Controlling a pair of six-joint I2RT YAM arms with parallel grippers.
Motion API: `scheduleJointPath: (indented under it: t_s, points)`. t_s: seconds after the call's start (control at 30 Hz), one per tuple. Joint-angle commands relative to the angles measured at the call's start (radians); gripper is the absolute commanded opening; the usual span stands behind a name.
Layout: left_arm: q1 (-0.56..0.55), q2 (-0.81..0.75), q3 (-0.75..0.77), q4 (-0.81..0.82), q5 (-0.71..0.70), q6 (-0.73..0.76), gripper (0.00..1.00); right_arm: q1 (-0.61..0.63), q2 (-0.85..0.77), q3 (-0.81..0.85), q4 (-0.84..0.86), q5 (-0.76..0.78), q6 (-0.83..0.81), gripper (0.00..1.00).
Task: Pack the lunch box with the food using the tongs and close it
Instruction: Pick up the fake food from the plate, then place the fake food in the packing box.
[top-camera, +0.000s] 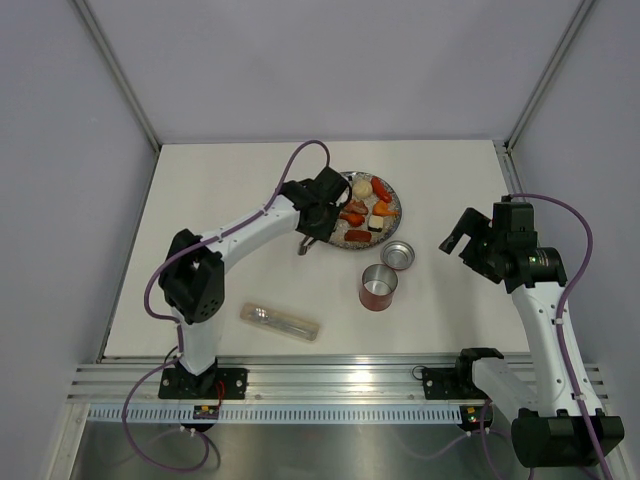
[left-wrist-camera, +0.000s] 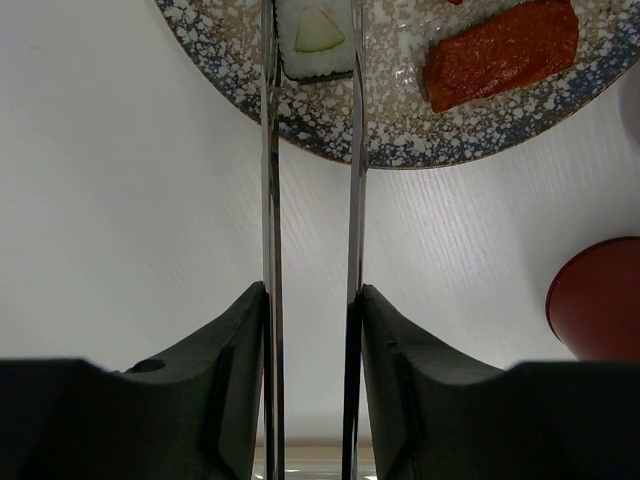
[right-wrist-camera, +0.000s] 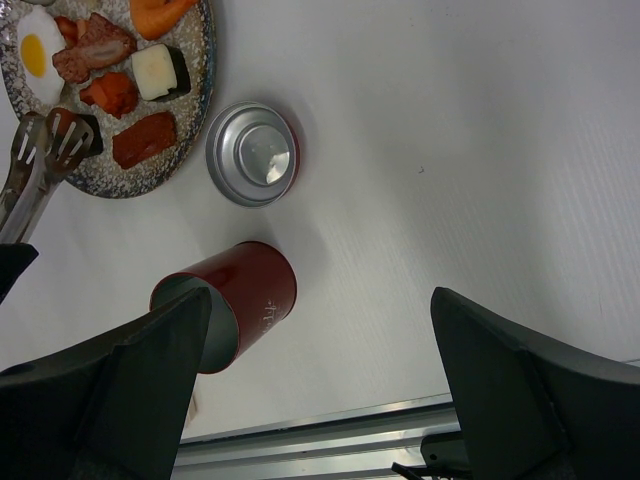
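Note:
My left gripper is shut on the slim silver tongs, whose two arms run forward between my fingers. The tong tips straddle a black-and-white sushi block near the rim of the speckled plate. The rest of the food lies on that plate: a fried egg, sausages and a red-orange piece. The red lunch box stands open in front of the plate. Its lid lies beside it, metal side up. My right gripper hangs open and empty to the right.
A clear plastic case with cutlery inside lies near the table's front left. An aluminium rail runs along the near edge. Enclosure walls stand behind and at both sides. A red curved edge shows at the right of the left wrist view.

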Motion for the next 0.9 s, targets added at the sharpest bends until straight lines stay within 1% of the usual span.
scheduleJointPath:
  t_s: [0.0, 0.07, 0.23, 0.4, 0.53, 0.87]
  points:
    - [-0.009, -0.041, 0.026, -0.027, -0.058, 0.009, 0.34, 0.003, -0.018, 0.022, -0.003, -0.005, -0.009, 1.0]
    - [-0.015, -0.079, 0.029, -0.038, -0.081, 0.009, 0.28, 0.003, -0.018, 0.02, -0.003, -0.006, -0.009, 0.99]
    - [-0.026, -0.17, 0.021, -0.051, -0.092, -0.006, 0.27, 0.002, -0.018, 0.017, 0.001, -0.011, -0.008, 0.99]
    - [-0.046, -0.258, 0.0, -0.052, -0.037, -0.02, 0.25, 0.003, -0.014, 0.022, 0.007, -0.011, -0.006, 0.99]
    - [-0.104, -0.327, -0.02, -0.07, -0.009, -0.007, 0.25, 0.003, -0.01, 0.029, 0.007, -0.005, -0.006, 0.99]
    - [-0.228, -0.453, -0.087, -0.097, 0.15, 0.02, 0.24, 0.002, -0.005, 0.034, 0.012, 0.0, -0.014, 0.99]
